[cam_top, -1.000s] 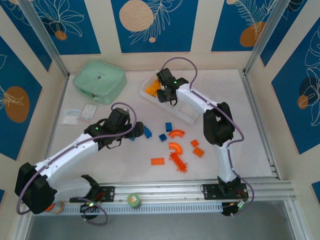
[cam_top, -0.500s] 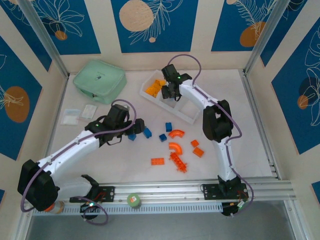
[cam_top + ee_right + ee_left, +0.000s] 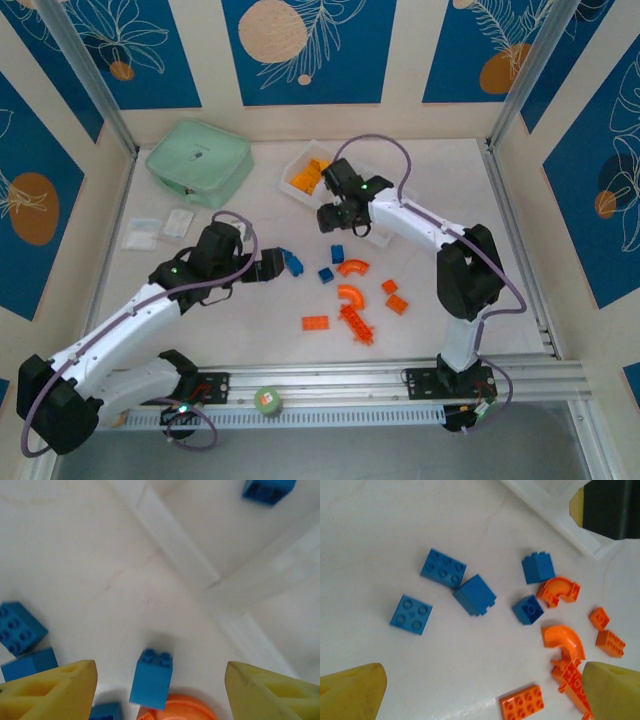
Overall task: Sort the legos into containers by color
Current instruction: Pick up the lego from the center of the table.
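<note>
The long white tray (image 3: 172, 542) lies ahead of the right end effector (image 3: 160, 675), a blue brick (image 3: 267, 490) in one compartment. Both end effectors are spread, empty. Ahead of the left end effector (image 3: 485, 680), on the counter (image 3: 370, 530): two orange-red arches (image 3: 560, 590), five blue studded bricks (image 3: 442, 569). A small blue block (image 3: 151, 680) stands between the right fingertips, touching neither.

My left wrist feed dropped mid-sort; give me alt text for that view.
Five small blue plastic bricks lie loose on the white table, with orange-red plastic arches and plates scattered to their right. The left tool hangs open above them, its yellow fingertips at the bottom corners; a corner of the white plastic tray shows top right.
</note>
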Controlling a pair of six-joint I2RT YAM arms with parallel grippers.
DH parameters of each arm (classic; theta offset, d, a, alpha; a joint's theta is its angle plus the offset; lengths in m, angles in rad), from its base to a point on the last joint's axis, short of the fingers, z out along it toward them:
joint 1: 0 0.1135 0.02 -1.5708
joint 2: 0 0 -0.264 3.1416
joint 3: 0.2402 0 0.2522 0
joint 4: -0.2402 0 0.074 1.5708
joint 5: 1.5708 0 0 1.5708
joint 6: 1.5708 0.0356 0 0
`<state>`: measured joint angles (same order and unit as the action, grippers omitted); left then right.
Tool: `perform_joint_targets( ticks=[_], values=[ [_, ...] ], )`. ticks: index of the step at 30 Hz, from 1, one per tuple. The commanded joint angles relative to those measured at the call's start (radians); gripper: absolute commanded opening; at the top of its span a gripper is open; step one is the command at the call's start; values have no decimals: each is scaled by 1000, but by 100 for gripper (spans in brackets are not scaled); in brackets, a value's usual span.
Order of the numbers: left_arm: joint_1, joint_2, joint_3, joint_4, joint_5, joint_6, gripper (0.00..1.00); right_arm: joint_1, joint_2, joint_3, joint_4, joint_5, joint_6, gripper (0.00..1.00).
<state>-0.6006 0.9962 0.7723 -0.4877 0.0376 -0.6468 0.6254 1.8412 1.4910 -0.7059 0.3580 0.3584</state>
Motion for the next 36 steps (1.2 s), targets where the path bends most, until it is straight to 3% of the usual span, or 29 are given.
perform_joint_targets(
  ticks=[1,10,16,24,36],
  values=[
    [-6,-29,-49,4,48,-12,99,26,-31,-77,30,-24,77,71],
    [-75,-73,-128,65,8,-84,99,50,20,-149,92,-18,135,75],
    [-108,-64,-142,83,-22,-106,99,48,87,-133,117,-16,123,70],
    [-110,-56,-134,72,-38,-113,99,41,137,-107,117,-20,90,49],
    [-110,-54,-108,67,-72,-116,99,30,39,-85,122,-70,31,20]
  ],
)
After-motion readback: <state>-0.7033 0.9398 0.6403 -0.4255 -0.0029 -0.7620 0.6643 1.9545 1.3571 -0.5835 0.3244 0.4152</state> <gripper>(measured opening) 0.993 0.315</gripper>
